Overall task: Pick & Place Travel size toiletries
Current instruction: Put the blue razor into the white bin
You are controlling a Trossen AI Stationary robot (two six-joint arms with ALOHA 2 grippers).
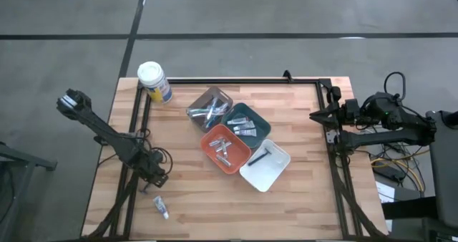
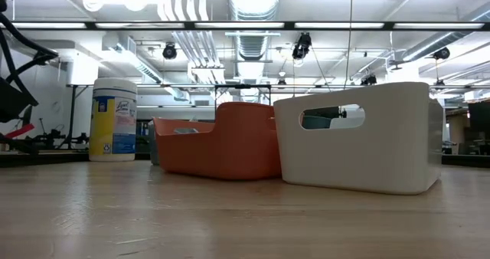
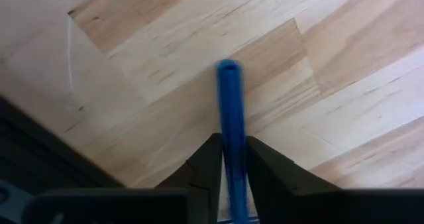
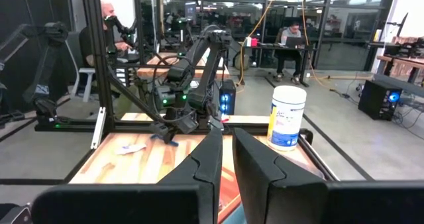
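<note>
My left gripper (image 1: 152,179) stands near the table's left front corner, pointing steeply down, shut on a thin blue stick (image 3: 229,98). A small white tube (image 1: 161,206) lies flat on the wood just nearer the front edge. Other toiletries lie in a clear tray (image 1: 210,107), a teal tray (image 1: 245,124), an orange tray (image 1: 225,149) and a white tray (image 1: 265,165). My right gripper (image 1: 315,115) waits level at the right edge, shut, with nothing in it. My left gripper pinches the blue stick (image 3: 232,136) between its two fingers (image 3: 211,159), coming from above at a steep slant. The stick runs forward out of the fingers over the wood, and its round free end (image 3: 228,67) shows. Whether that end rests on the table, I cannot tell.
A white-lidded canister (image 1: 154,81) stands at the table's far left corner. A black frame rail (image 1: 136,138) runs along the left side close to my left gripper. Bare wood lies between the trays and the front edge.
</note>
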